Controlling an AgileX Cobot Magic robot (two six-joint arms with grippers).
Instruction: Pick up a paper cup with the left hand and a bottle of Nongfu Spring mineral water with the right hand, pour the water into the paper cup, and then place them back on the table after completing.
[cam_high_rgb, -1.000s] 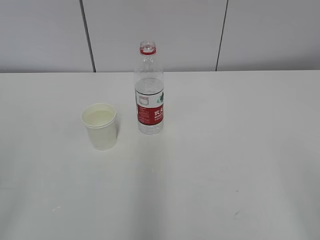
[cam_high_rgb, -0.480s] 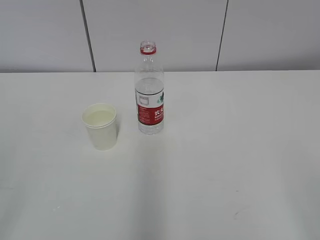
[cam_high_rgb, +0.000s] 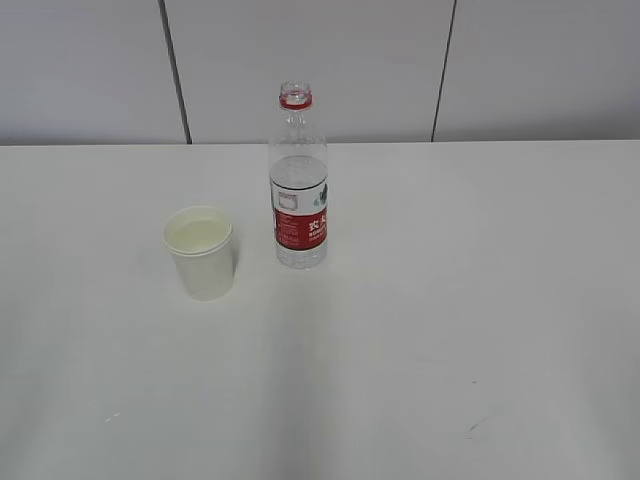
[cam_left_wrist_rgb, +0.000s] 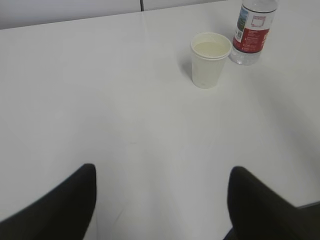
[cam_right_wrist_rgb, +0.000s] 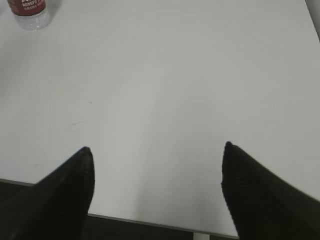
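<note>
A white paper cup (cam_high_rgb: 202, 252) stands upright on the white table (cam_high_rgb: 450, 300), with liquid showing inside. Next to it on the right stands an uncapped clear water bottle (cam_high_rgb: 299, 180) with a red label and red neck ring, partly filled with clear water. Both show in the left wrist view: the cup (cam_left_wrist_rgb: 210, 59) and the bottle (cam_left_wrist_rgb: 252, 32) far ahead. My left gripper (cam_left_wrist_rgb: 162, 172) is open and empty, well back from the cup. My right gripper (cam_right_wrist_rgb: 157, 150) is open and empty near the table's front edge; the bottle's base (cam_right_wrist_rgb: 30, 12) is at the far top left. Neither arm shows in the exterior view.
A grey panelled wall (cam_high_rgb: 320, 60) stands behind the table. The table's front edge (cam_right_wrist_rgb: 150, 222) lies just under my right gripper. A few tiny dark specks (cam_high_rgb: 472, 430) mark the tabletop.
</note>
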